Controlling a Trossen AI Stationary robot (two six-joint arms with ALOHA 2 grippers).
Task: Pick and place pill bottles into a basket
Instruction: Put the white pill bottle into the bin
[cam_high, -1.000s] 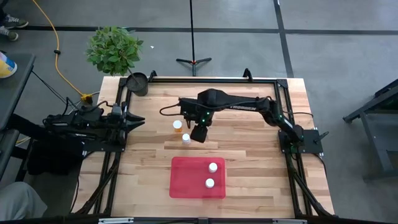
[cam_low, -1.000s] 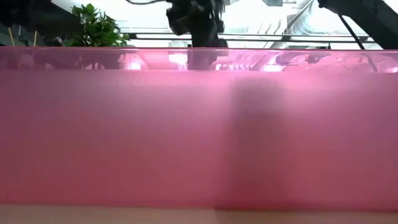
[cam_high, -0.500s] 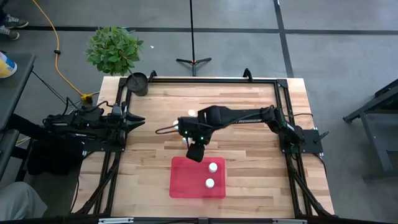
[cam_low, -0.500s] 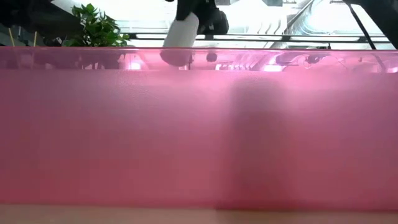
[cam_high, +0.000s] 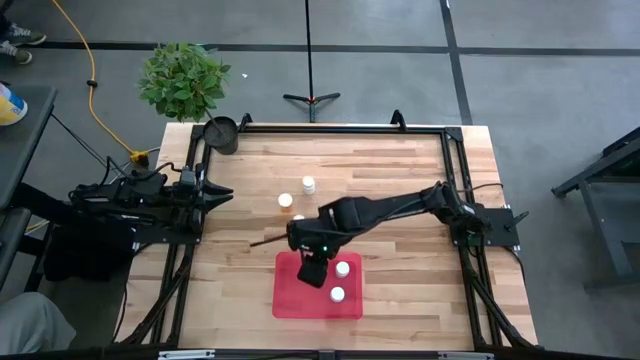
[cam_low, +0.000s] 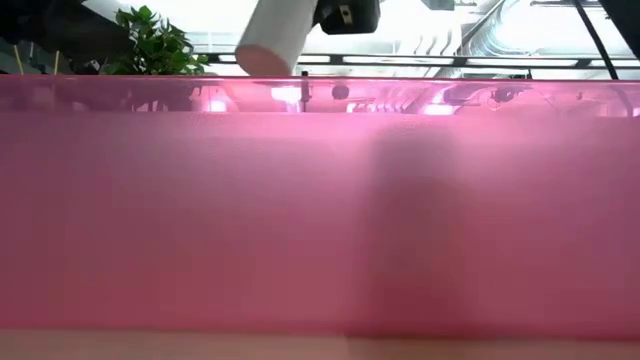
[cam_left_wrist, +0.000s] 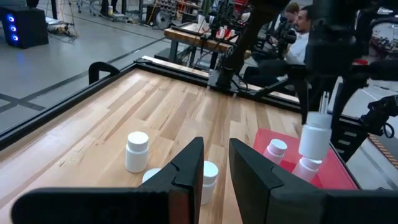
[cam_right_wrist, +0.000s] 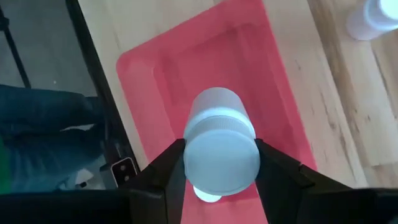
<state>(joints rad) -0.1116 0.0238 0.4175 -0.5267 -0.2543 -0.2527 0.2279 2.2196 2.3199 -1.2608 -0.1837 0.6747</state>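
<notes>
My right gripper hangs over the far left part of the red tray and is shut on a white pill bottle. The bottle shows above the tray's wall in the low view. Two white-capped bottles stand upright in the tray. Three more bottles stand on the wood beyond the tray. My left gripper waits at the table's left edge, its fingers a narrow gap apart, holding nothing. My right gripper pinches the bottle at its cap end between its two fingers, one on each side. The fingers come from above, pointing down. The bottle hangs below them, slightly tilted, bottom down, clear of the tray.
A dark round pot stands at the table's far left corner beside a green plant. A black frame rail runs along the far edge. Bare wood lies right of the tray. People sit beyond the table in the left wrist view.
My right gripper has moved toward the table's near edge, from beside the loose bottles on the wood to over the tray, carrying the white bottle clear of the table. The other bottles have stayed where they were.
</notes>
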